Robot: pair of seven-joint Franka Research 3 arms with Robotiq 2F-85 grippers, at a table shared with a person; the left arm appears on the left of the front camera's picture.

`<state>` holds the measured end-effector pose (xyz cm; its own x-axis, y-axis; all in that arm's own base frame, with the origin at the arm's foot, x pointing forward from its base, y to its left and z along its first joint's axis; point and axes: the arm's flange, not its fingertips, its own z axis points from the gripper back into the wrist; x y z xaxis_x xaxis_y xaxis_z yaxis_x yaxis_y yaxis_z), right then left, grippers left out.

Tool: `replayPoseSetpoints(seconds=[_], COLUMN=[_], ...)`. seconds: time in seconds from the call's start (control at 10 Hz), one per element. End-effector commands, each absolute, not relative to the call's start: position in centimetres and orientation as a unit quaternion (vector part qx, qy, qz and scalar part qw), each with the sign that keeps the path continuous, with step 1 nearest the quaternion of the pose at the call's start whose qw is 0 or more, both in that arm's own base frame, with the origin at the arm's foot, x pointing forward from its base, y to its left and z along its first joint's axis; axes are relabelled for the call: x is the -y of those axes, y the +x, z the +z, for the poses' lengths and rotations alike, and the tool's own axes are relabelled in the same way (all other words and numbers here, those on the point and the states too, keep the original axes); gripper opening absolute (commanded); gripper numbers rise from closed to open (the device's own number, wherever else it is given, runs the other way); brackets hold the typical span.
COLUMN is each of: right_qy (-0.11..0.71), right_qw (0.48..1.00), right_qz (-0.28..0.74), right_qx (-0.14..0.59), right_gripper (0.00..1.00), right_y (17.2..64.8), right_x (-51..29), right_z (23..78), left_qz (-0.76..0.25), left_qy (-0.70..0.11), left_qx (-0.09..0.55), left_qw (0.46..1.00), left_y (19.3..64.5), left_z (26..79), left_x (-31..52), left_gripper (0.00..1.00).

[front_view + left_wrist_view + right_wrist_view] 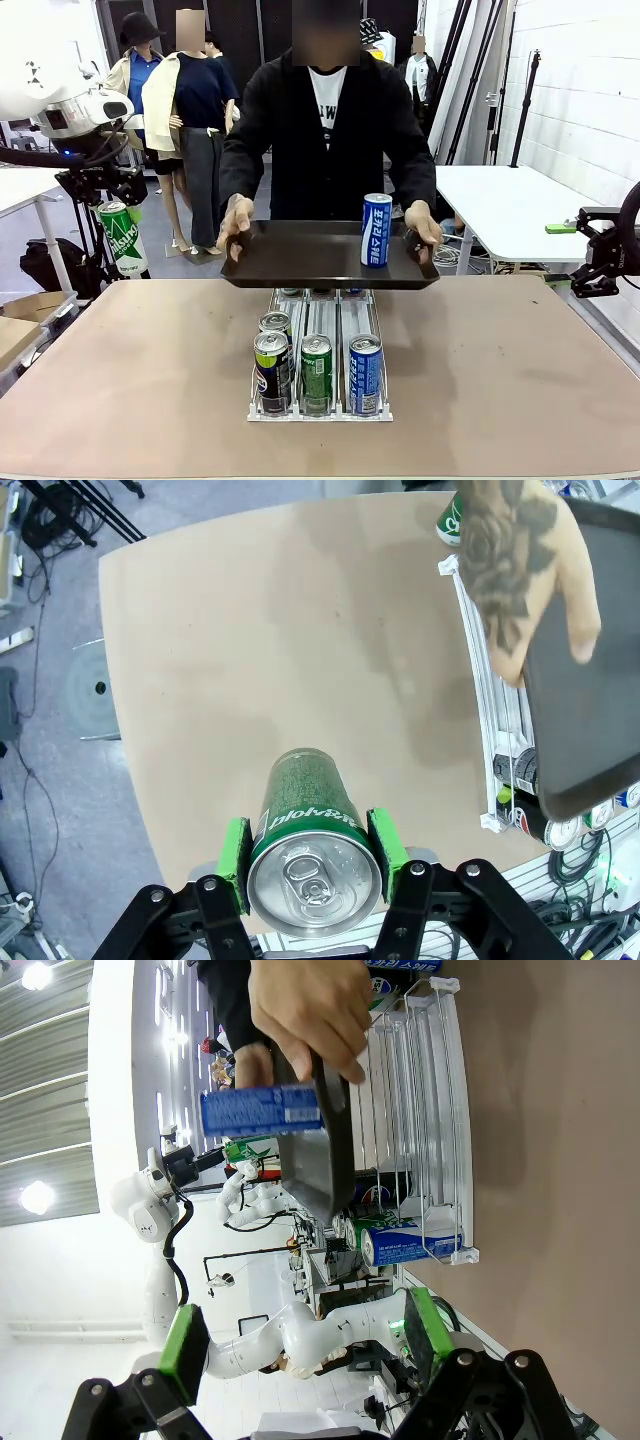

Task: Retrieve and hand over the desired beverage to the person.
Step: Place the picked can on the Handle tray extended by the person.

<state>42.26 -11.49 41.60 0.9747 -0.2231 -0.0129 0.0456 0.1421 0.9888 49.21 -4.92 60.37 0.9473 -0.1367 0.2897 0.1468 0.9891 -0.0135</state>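
The left end effector [312,855] is clamped on a green soda can [310,825], its green pads [385,840] pressed flat to either side just under the top rim — a centred, square hold, seen from the left wrist. In the front view that can [122,238] hangs upright off the surface's left edge, well to the left of the dark tray [300,262] and about level with it.

The step in hand, as I judge it, is carrying this can across to the tray, which the person [328,120] holds out in both hands above the far end of the white wire can rack [320,350]. A blue can [376,230] already stands on the tray's right half, so the bare left half is the place to aim for — near the person's hand [236,222], but clear of the thumb on the rim. Keep the can upright, come in above the tray's lip rather than level with it, and lower until the base sits flat before letting go. The tray is hand-held, so a gentle set-down matters; a push could tip the blue can.

The right end effector [300,1345] hangs with its jaws wide apart and empty, well off to the tray's right [592,283], out of the path.
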Motion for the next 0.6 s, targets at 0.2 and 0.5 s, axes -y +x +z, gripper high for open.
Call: replayPoseSetpoints(seconds=[0.2, 0.5], right_qy=[0.649, 0.649], right_qw=[0.753, 0.753], right_qz=[-0.088, -0.088], right_qx=[0.069, 0.069], right_gripper=[1.00, 1.00], right_y=[42.3, 42.3], right_x=[11.4, 11.4], right_z=[41.7, 41.7], left_qz=[-0.070, -0.070], left_qy=[-0.017, -0.025], left_qx=[0.151, 0.147], left_qw=[0.986, 0.986], left_y=[49.4, 48.5], left_z=[61.0, 61.9], left_x=[4.9, 4.9], left_gripper=[0.00, 0.00])
